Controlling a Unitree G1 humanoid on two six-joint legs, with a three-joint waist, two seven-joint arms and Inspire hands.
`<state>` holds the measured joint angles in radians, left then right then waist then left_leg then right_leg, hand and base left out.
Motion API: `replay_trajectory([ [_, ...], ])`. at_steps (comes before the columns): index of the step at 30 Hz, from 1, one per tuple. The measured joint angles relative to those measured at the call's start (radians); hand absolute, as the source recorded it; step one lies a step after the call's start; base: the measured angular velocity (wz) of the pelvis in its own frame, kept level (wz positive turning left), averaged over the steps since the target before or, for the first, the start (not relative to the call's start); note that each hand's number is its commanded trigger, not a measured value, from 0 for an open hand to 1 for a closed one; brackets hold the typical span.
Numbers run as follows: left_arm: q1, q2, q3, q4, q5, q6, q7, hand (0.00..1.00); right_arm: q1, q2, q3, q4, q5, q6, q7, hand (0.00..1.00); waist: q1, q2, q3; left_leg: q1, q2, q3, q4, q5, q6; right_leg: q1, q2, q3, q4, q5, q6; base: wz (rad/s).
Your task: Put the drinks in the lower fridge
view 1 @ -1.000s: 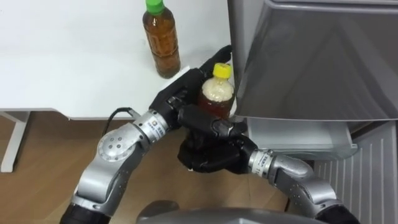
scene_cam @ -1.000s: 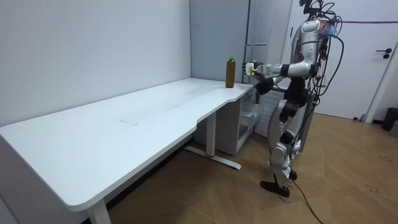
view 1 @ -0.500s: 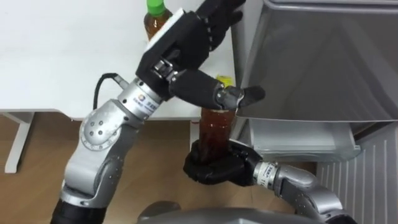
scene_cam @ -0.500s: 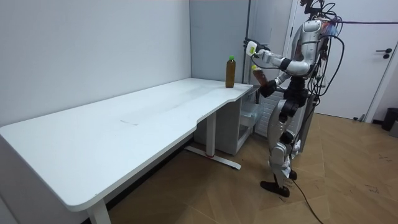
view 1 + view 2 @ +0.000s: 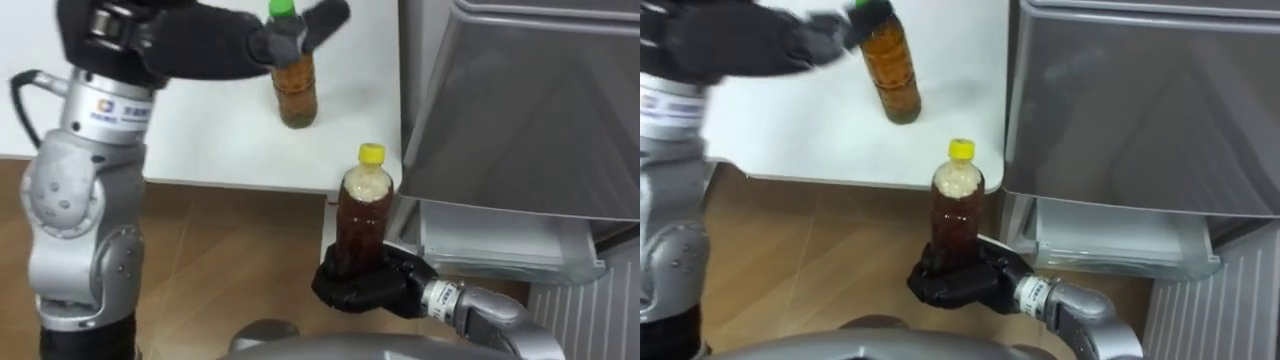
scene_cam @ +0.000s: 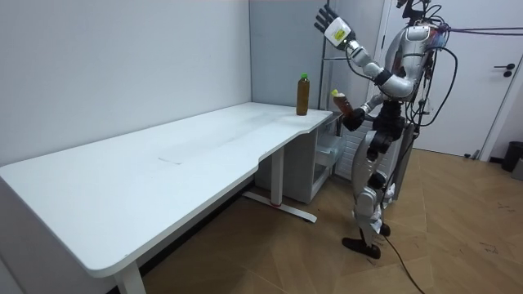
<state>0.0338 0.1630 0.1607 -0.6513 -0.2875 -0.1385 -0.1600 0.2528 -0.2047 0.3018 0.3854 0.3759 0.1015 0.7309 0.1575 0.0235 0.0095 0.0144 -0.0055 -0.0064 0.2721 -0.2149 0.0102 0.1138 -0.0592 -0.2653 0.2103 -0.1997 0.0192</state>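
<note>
I see the worktop (image 5: 200,130) edge running just beyond my right hand (image 5: 365,290), with its corner close to the cap of the bottle I hold. The grey front of the fridge (image 5: 520,100) stands just to the right of that hand, and beneath it a pale ledge (image 5: 500,255) juts out at about the hand's height. To the left of the hand there is open wooden floor (image 5: 230,250), so that side gives me room to swing. In the room view the robot stands upright at the worktop's end, facing the fridge.

My right hand sits low before the body, palm sideways, with its fingers curled round the base of the yellow-capped bottle (image 5: 362,215). My left hand (image 5: 190,40) is held high and far out to the left, above the worktop, with its fingers straight and spread and nothing in it.

The yellow-capped bottle is tilted in the right hand, off the worktop, filled with dark brown drink and foamy near the neck. The green-capped bottle (image 5: 293,85) stands upright on the worktop beyond the left hand's fingertips, well apart from the right hand, holding an amber drink
</note>
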Motion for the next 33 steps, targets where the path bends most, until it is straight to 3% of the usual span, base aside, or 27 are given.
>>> replay_trajectory([
  [7,0.004,0.001,0.278,0.008,0.105,-0.061,0.270,0.00,0.068,0.017,-0.112,0.000,-0.010,-0.013,-0.002,1.00,0.077,0.009,-0.0009,0.026,-0.002,0.001,-0.007,0.000,0.000,0.028,0.000,-0.008,-0.019,0.000,0.000,0.02],
  [9,0.010,0.001,0.348,0.029,0.133,-0.083,0.366,0.00,0.094,0.020,-0.132,0.000,-0.014,-0.013,-0.007,1.00,0.100,0.012,-0.0080,0.037,-0.003,-0.001,-0.015,0.000,0.000,0.036,-0.001,-0.006,-0.025,0.000,0.001,0.00],
  [11,0.022,0.004,0.425,0.086,0.181,-0.110,0.487,0.00,0.110,0.017,-0.136,0.000,-0.030,-0.013,-0.030,1.00,0.124,0.016,-0.0126,0.050,-0.006,-0.005,-0.019,0.000,0.000,0.049,-0.003,-0.010,-0.027,-0.003,0.003,0.02],
  [16,0.043,0.025,0.498,0.290,0.249,-0.111,0.716,0.00,0.110,0.010,-0.136,-0.011,-0.041,-0.013,-0.083,1.00,0.144,0.021,-0.0106,0.061,-0.008,-0.007,-0.022,0.001,0.000,0.060,-0.002,-0.009,-0.042,-0.004,0.003,0.03],
  [19,0.079,0.041,0.497,0.456,0.181,-0.107,0.809,0.00,0.111,0.012,-0.125,-0.024,-0.030,-0.013,-0.116,1.00,0.143,0.010,-0.0105,0.060,-0.010,-0.011,-0.020,0.001,0.000,0.061,-0.003,-0.013,-0.043,-0.008,0.004,0.02],
  [21,0.109,0.041,0.480,0.556,0.146,-0.090,0.848,0.00,0.111,0.012,-0.126,-0.026,-0.026,-0.012,-0.138,1.00,0.143,0.006,-0.0105,0.058,-0.011,-0.010,-0.023,0.001,0.000,0.060,-0.003,-0.013,-0.043,-0.008,0.004,0.00],
  [23,0.163,0.041,0.449,0.666,0.101,-0.062,0.874,0.00,0.111,0.011,-0.127,-0.026,-0.026,-0.002,-0.158,1.00,0.137,-0.005,-0.0157,0.062,-0.011,-0.009,-0.034,0.001,0.000,0.060,-0.004,-0.013,-0.044,-0.008,0.004,-0.02],
  [25,0.195,0.041,0.418,0.758,0.087,-0.055,0.882,0.00,0.118,0.010,-0.127,-0.026,-0.026,0.000,-0.166,1.00,0.136,-0.012,-0.0188,0.069,-0.010,-0.004,-0.040,0.001,0.000,0.061,-0.004,-0.010,-0.045,-0.008,0.005,-0.07],
  [29,0.267,0.039,0.299,0.928,-0.008,-0.023,0.894,0.00,0.122,0.008,-0.128,-0.004,-0.025,0.011,-0.181,1.00,0.115,-0.020,-0.0148,0.071,-0.009,0.001,-0.048,0.000,0.000,0.060,-0.004,-0.008,-0.047,-0.008,0.005,-0.03],
  [33,0.296,0.035,0.223,1.068,-0.038,-0.012,0.879,0.00,0.131,0.004,-0.128,0.000,-0.025,0.028,-0.184,1.00,0.082,-0.025,-0.0125,0.069,-0.009,0.001,-0.051,0.000,-0.001,0.063,-0.002,-0.008,-0.055,-0.007,0.005,0.00],
])
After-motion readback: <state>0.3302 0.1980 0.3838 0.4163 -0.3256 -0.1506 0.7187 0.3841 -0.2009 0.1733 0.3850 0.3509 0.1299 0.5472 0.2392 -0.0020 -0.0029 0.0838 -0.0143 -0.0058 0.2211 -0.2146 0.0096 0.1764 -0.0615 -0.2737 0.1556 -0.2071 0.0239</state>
